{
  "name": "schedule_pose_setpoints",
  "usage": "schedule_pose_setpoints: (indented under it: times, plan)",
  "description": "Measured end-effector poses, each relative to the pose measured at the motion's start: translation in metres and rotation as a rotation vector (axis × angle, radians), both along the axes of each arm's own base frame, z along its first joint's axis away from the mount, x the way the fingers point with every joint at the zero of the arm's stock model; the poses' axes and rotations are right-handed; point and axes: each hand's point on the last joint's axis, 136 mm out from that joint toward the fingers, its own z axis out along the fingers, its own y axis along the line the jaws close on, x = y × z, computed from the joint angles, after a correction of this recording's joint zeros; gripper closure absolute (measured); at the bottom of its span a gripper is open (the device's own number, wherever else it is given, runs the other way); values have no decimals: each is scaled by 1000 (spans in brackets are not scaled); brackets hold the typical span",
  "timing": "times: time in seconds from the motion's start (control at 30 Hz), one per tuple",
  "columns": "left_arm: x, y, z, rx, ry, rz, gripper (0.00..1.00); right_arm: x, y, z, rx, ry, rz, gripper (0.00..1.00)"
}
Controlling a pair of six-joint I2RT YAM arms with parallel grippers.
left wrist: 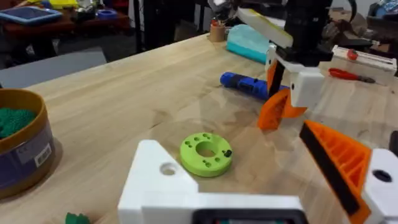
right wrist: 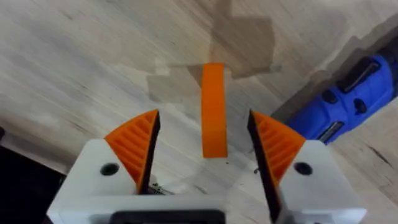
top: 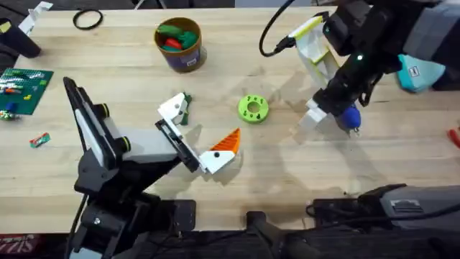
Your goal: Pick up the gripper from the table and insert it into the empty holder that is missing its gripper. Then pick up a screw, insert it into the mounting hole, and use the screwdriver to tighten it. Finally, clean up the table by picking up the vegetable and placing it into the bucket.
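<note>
Two grippers over a pale wooden table, both spread wide and clamped on nothing

Left gripper: low near the middle of the table, reaching in from the lower left; white fingers far apart, one orange ribbed pad turned toward the green ring. Touches nothing. Just beside its far white finger, a small green bit lying on the wood

Right gripper: hanging over the right half of the table, pointing down, orange pads well apart. Between them, a narrow orange strip, touching neither pad; cannot tell from here whether it stands on the table or belongs to the tool. Just beside this gripper, the blue screwdriver lying flat on the wood, near but not gripped

Bucket: upright toward the far side of the table, left of centre, well apart from both grippers; dark blue wall, tan rim, label on its side. Inside, green and red vegetables

Green ring: flat on the table between the two grippers, holes around its top face, apart from each

Elsewhere: a green board at the left edge, a black loop at the far left, a teal thing at the right edge
</note>
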Motion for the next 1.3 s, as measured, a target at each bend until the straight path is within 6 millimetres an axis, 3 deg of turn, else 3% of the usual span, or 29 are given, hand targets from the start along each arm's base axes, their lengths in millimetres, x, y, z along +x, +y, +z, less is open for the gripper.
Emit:
schedule_pose_setpoints:
  times: [0.13,0.3,0.43,0.6,0.93,1.2,1.3]
  plan:
    - [0,0,0,0,0,0,10,0,0,-3,-3,10,3,164]
    - [0,0,0,0,0,0,10,0,0,-3,-3,10,8,368]
    - [0,0,0,0,0,0,10,1,0,-3,-3,9,11,679]
    - [0,0,0,0,0,0,10,2,0,-3,-5,4,13,973]
    - [0,0,0,0,0,0,10,-3,-1,3,-11,20,-39,994]
    - [0,0,0,0,0,0,10,12,3,69,46,-138,-227,994]
    - [0,0,0,0,0,0,10,13,4,83,71,-184,-287,994]
